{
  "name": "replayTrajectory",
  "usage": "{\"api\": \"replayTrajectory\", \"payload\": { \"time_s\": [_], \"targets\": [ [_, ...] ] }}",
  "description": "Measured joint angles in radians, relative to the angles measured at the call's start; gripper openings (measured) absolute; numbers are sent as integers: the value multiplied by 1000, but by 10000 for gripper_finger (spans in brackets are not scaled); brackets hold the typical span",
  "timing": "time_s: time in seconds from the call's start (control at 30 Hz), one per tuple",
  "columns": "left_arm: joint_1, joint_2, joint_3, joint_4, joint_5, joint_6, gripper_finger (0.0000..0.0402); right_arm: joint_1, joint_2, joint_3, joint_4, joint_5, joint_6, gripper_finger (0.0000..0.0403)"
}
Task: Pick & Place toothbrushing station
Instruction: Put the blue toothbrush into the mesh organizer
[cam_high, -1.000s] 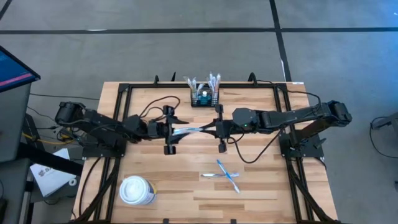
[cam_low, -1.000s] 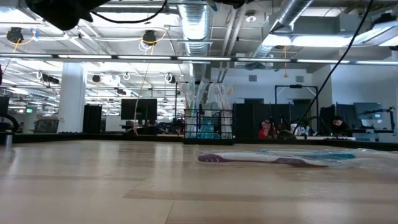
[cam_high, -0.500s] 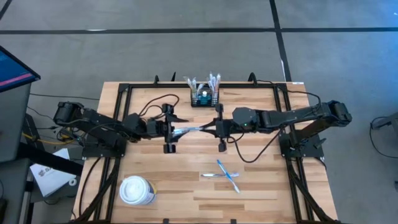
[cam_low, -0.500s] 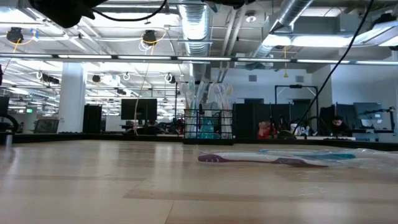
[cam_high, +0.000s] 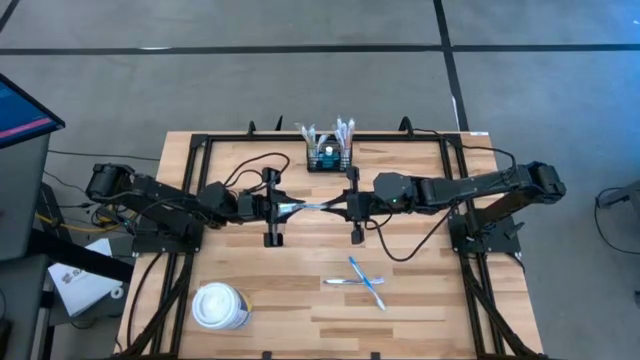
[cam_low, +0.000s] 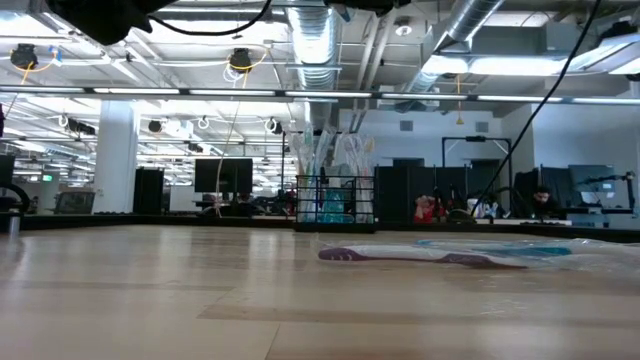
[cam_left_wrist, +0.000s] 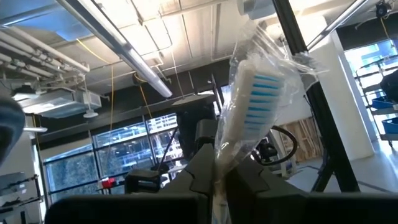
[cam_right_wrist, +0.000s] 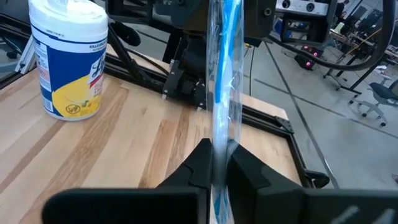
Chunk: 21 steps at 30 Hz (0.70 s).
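Two claws, left claw and right claw, both clamp one wrapped toothbrush mid-counter. Toothbrushing station sits at far edge, centre. I'd free one end w/o tugging, then carry it upright to the station.

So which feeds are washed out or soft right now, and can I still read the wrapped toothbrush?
Left wrist view: bright ceiling lights backlight the wrapped toothbrush, its film glints, yet the blue bristles read clearly. Right wrist view: the wrapper is close and slightly soft; the wipes canister is sharp. Low view: the near table is blurred, and the organiser sits against bright room lights. High view: evenly lit.
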Motion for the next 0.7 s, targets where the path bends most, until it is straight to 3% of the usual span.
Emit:
{"api": "replayTrajectory", "payload": {
  "time_s": [0.17,0.7],
  "targets": [
    [0,0,0,-4,2,-8,8,0,0,0,-9,0,7,27],
    [53,0,-1,-70,-10,-60,7,-33,-1,0,-107,-18,41,110]
  ]
}}
